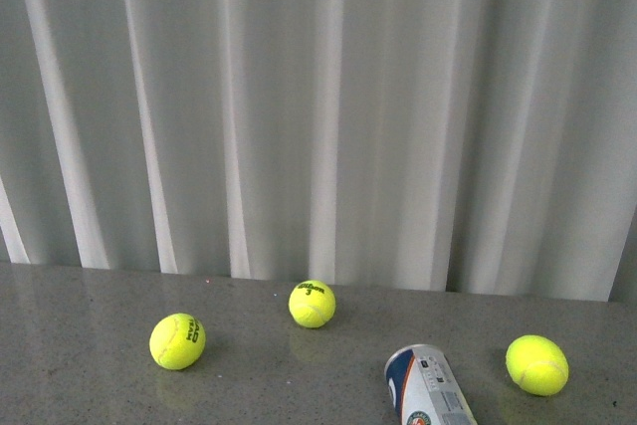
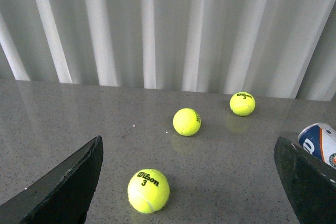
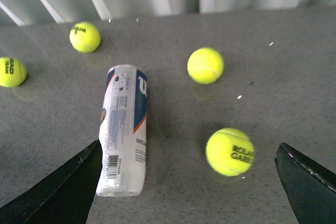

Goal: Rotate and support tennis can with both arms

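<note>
Tennis can (image 3: pixel 124 129) is lying flat, both grippers (image 2: pixel 189 182) (image 3: pixel 189 182) spreading wide, empty. Loose balls (image 3: pixel 229 151) nearby are risking a nudge, likely rolling.

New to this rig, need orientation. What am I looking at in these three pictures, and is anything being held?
It is a two-armed robot at a grey table before a white curtain. The front view comes from a camera on the robot's body; neither arm shows there. The other two come from cameras on each wrist, looking out between the black fingers: left gripper, right gripper.

The can lies on its side among loose balls; the right wrist view shows four, such as one lettered ball.

Nothing is held. Both grippers are open, fingers wide apart, touching nothing.
</note>
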Robot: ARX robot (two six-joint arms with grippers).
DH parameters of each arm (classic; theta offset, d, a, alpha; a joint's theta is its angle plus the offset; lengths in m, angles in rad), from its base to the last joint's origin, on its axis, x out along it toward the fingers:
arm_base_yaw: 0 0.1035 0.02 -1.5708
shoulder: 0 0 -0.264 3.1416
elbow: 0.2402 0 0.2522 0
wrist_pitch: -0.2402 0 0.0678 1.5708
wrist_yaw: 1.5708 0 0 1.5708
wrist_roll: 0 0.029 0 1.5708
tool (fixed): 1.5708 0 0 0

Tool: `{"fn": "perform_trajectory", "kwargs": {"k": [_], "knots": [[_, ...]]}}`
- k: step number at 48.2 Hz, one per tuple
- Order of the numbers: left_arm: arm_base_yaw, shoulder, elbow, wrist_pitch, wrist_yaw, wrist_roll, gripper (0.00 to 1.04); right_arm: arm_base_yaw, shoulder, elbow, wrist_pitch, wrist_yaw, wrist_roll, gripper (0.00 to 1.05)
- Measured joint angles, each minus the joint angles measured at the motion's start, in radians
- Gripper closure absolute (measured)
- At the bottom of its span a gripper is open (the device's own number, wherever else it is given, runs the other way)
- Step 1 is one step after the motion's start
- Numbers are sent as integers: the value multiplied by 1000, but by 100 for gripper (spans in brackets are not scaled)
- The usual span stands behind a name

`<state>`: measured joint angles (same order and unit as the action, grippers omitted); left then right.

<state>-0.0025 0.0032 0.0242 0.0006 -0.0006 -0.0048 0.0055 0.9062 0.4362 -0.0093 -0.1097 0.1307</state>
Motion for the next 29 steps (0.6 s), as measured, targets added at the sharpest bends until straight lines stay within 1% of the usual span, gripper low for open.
{"fn": "perform_trajectory", "kwargs": {"k": [4,6,12,15,19,29], "knots": [[0,0,0,0,0,0,7,59,307,155,-81,-25,46,7],[0,0,0,0,0,0,7,90,422,204,-80,-6,52,7],[0,0,0,0,0,0,7,160,632,322,-95,16,39,7],[0,0,0,0,0,0,7,185,727,377,-85,46,38,7],[0,0,0,0,0,0,7,193,825,439,-86,56,44,7],[0,0,0,0,0,0,7,205,985,573,-97,23,70,7]]}}
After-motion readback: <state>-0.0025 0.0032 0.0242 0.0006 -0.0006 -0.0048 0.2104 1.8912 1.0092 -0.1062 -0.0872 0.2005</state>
